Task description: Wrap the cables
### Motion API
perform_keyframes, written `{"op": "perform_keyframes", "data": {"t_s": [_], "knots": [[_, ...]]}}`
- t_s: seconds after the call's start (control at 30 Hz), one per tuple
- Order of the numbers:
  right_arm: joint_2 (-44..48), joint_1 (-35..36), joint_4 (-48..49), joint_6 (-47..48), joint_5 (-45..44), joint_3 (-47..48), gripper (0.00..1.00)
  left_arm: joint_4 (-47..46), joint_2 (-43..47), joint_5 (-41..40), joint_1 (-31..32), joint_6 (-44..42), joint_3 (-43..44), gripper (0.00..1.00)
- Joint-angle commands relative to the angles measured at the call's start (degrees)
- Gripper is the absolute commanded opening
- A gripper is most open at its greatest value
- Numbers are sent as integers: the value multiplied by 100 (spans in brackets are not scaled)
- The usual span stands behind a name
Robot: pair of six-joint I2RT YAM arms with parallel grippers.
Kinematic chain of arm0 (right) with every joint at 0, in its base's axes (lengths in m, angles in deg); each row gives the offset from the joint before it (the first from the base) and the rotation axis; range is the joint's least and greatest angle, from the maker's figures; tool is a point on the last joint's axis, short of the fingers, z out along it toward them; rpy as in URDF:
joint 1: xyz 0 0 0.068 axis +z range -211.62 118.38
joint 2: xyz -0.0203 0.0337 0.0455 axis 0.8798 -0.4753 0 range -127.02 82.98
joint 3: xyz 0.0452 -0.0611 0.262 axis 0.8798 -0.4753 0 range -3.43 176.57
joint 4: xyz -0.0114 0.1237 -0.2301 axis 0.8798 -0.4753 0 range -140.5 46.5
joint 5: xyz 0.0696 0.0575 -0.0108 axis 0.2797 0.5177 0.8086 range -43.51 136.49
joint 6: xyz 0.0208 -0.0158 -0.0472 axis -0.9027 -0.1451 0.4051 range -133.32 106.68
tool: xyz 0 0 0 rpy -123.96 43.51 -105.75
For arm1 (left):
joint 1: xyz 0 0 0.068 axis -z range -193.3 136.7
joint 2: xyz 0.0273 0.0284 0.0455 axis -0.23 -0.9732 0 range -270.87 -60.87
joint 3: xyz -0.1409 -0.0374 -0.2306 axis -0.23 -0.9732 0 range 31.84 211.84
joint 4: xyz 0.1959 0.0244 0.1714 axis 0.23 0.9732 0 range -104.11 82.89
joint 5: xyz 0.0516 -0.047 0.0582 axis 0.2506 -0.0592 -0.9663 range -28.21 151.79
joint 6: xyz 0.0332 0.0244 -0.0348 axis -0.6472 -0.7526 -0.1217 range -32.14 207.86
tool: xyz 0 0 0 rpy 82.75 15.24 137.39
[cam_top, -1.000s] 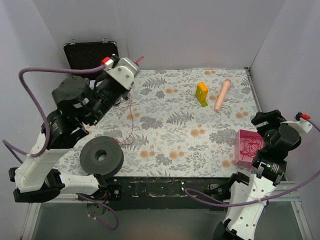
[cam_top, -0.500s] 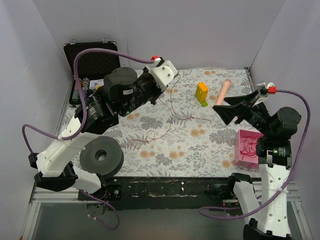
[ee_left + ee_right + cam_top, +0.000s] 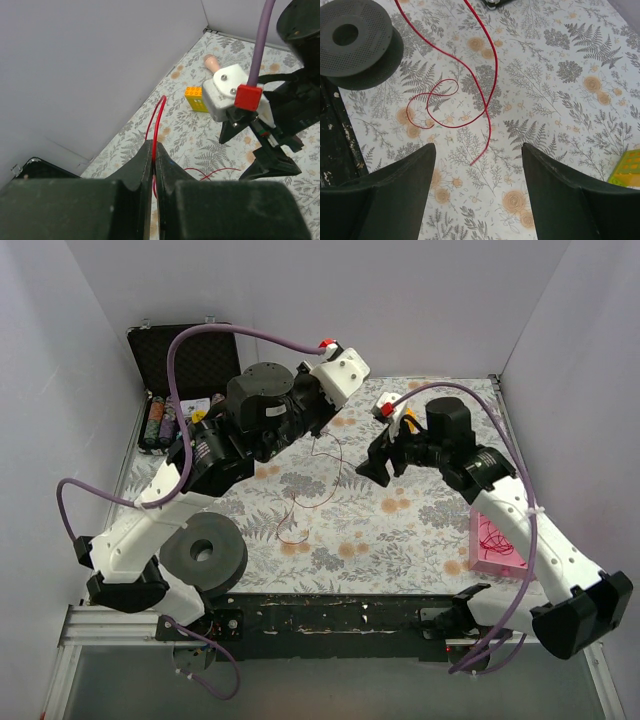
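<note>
1. Left gripper (image 3: 153, 150): fingers pressed tight together, pinching the cable (image 3: 159, 112) right at the tips, held up above the far-middle part of the table (image 3: 420, 530).
2. From that pinch, in the left wrist view: a short red arc rising past the fingertips and curving back down behind them.
3. In the top view: cable (image 3: 290, 510) dropping from the left gripper (image 3: 320, 432) in a loose hanging curve, then lying on the floral cloth in small loops toward the middle-front.
4. Right gripper (image 3: 477, 165): fingers spread wide, gripping nothing, pointed mostly sideways, to the left, over the cloth.
5. In the right wrist view: free end of the cable (image 3: 490, 80) hanging above the cloth, showing in the gap between the two fingers, touched by neither.
6. Seen from above: right gripper (image 3: 380, 468) just to the right of the hanging strand, near the left gripper but apart from it.
7. Farther out, near-left: grey spool (image 3: 203, 552) lying flat at the table edge, close to the loops, not touching them.
8. Far side: yellow block (image 3: 196, 98) and, beyond it, pink cylinder (image 3: 211, 61).
9. Near right: pink box (image 3: 488, 540) with more red strands inside, partly behind the right arm.
10. Far-left corner: black case (image 3: 185, 355).
</note>
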Motion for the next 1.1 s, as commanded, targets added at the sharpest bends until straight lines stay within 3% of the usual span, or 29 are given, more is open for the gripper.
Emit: {"op": "perform_keyframes", "data": {"t_s": [0.0,0.07,0.17,0.2,0.3,0.43,0.67,0.83,1.07], "knots": [[-339,11,0,799,203,212,77,-46,18,-226,-76,-121,264,0],[-348,11,351,755,344,-8,73,-29,-9,-164,-76,-130,316,0],[-261,11,765,693,931,-254,56,-20,-44,-120,-76,-130,360,0],[-243,11,827,684,1238,-290,54,-38,-53,-129,-76,-138,369,0],[-190,28,985,632,1987,-369,59,-46,-88,-138,-76,-165,387,0],[-163,28,1337,640,2023,-440,62,-29,-123,-41,-76,-156,466,0],[-751,28,258,1369,2498,526,72,-64,-114,-41,-76,-226,536,0],[-1200,28,-420,1739,2271,966,70,-64,-79,-59,-76,-279,536,0],[-727,-86,89,1520,1585,291,66,-47,-70,12,-76,-270,527,0]]}}
